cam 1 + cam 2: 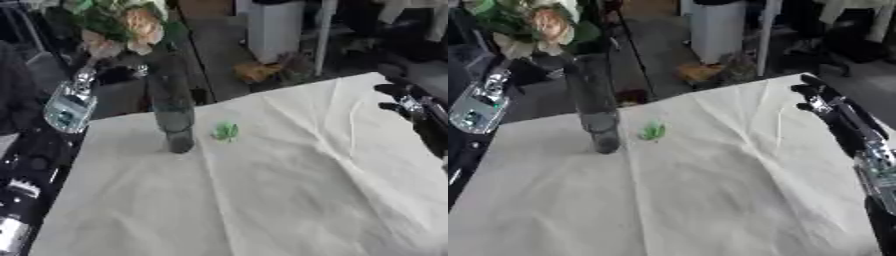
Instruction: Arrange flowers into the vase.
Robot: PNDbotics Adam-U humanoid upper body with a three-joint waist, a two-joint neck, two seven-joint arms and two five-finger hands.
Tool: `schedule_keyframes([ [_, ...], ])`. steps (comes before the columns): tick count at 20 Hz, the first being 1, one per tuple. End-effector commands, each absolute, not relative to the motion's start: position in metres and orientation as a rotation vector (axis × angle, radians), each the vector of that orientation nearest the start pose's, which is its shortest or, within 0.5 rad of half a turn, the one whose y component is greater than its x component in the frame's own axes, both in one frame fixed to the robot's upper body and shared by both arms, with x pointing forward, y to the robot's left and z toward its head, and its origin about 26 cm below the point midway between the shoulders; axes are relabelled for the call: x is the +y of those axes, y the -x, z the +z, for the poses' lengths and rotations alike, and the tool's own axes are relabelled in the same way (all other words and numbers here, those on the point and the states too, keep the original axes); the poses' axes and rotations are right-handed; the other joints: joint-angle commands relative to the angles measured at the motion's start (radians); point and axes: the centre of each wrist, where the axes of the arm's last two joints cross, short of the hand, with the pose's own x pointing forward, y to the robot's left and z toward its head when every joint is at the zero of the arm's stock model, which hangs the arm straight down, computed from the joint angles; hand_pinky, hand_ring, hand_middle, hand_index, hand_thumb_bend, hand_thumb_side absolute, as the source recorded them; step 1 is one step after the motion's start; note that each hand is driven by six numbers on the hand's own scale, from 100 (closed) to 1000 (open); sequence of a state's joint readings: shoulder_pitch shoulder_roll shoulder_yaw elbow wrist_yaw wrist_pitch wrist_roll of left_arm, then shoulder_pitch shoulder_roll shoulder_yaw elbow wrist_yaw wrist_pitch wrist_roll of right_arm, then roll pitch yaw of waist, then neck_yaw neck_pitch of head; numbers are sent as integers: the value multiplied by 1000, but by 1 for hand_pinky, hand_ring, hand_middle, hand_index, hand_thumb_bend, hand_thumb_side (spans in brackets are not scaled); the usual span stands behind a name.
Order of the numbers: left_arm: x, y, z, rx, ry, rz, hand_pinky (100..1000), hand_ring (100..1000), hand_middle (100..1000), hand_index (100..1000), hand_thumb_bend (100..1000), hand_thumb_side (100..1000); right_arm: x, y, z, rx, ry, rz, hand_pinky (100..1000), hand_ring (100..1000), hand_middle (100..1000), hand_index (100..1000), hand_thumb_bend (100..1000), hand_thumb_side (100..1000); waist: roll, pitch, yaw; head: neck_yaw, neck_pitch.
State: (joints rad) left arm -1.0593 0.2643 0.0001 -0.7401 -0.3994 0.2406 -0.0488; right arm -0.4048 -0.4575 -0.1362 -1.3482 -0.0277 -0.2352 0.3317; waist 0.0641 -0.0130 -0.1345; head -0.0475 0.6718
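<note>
A table under a creased cream cloth (289,190) fills most of the view, its far edge running askew from the left side up toward the right.

The right arm comes in along the table's right edge, and the right hand (814,97) sits at the far right corner, well above the cloth. Its dark fingers look bent, but they are spread apart; the cloth shows between them.

The left arm, with a silver, glassy section, rises beside the far left corner. The left hand (87,70) is up at the neck of the vase, under the blooms; its fingers are lost against the dark background, so its state cannot be told.

A tall dark glass vase (172,107) stands upright on the cloth near the far left corner. A bunch of flowers (131,25), pale peach blooms among green leaves, sits at its mouth.

A small green leafy piece (226,131) lies on the cloth just beside the vase's base, on its right.
</note>
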Motion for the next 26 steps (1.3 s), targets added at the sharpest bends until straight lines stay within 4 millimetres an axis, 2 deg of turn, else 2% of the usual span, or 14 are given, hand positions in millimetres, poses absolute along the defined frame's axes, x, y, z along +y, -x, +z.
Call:
schedule_keyframes([
  [1, 239, -501, 208, -1554, -530, -566, 1000, 892, 916, 787, 1000, 458, -377, -373, 123, -1926, 214, 591, 890, 1000, 857, 1000, 100, 837, -9, -7, 5, -5, 5],
  [7, 249, -488, 214, -1631, -443, -607, 1000, 889, 916, 782, 1000, 452, -377, -373, 123, -1929, 215, 583, 890, 1000, 856, 1000, 100, 838, -16, 0, 19, -8, 8],
  [14, 257, -460, 226, -1776, -390, -719, 1000, 909, 938, 807, 1000, 515, -378, -373, 121, -1931, 214, 572, 890, 1000, 856, 1000, 100, 839, -24, 4, 33, -12, 9],
  [18, 264, -441, 225, -1834, -361, -752, 1000, 911, 941, 812, 1000, 549, -378, -372, 120, -1932, 213, 563, 890, 1000, 856, 1000, 100, 841, -32, 6, 40, -14, 12],
  [21, 271, -425, 221, -1890, -350, -716, 1000, 907, 937, 801, 1000, 567, -378, -372, 119, -1933, 213, 556, 890, 1000, 856, 1000, 100, 842, -40, 11, 47, -17, 17],
  [26, 283, -396, 212, -2055, -405, -532, 1000, 885, 910, 774, 1000, 567, -381, -370, 117, -1937, 220, 539, 889, 1000, 856, 1000, 100, 855, -48, 23, 54, -18, 19],
])
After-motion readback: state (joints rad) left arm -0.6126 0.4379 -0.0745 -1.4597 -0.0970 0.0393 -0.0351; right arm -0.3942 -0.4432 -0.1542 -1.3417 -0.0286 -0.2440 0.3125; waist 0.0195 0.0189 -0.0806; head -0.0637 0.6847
